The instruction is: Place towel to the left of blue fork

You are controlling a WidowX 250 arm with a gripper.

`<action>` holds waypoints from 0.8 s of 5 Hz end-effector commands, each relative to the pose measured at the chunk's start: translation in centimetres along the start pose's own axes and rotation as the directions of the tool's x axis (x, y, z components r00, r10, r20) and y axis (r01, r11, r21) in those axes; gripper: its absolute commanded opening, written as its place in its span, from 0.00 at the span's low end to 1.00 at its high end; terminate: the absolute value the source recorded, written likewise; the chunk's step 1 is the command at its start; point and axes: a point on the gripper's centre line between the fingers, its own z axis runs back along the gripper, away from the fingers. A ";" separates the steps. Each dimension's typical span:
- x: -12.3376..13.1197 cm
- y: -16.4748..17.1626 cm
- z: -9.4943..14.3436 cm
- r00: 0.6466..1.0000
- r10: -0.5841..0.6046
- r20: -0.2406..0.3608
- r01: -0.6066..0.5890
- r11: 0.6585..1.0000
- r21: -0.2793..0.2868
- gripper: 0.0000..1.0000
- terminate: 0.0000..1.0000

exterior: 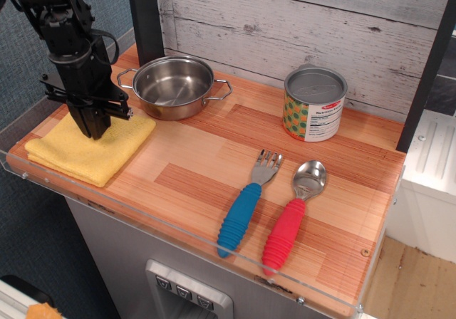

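The yellow towel (82, 152) lies folded flat at the left end of the wooden counter. My gripper (95, 130) stands over the towel's back part. Its fingers are drawn together and their tips press into the cloth. The towel still rests on the counter. The blue fork (246, 201) lies at the front middle of the counter, far to the right of the towel, with its blue handle toward the front edge and its silver tines toward the back.
A steel pan (173, 86) sits just right of the gripper at the back. A red-handled spoon (292, 216) lies right of the fork. A tin can (314, 104) stands at the back right. A clear rail (178, 237) lines the front edge.
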 end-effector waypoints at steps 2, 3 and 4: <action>-0.8 -0.7 0.2 1.000 0.029 -0.009 -0.029 0.999 -0.038 0.00 0.00; -0.9 -1.8 0.2 1.000 0.013 -0.023 -0.015 0.998 -0.068 0.00 0.00; -1.2 -3.4 0.5 1.000 0.012 -0.006 -0.012 0.995 -0.099 0.00 0.00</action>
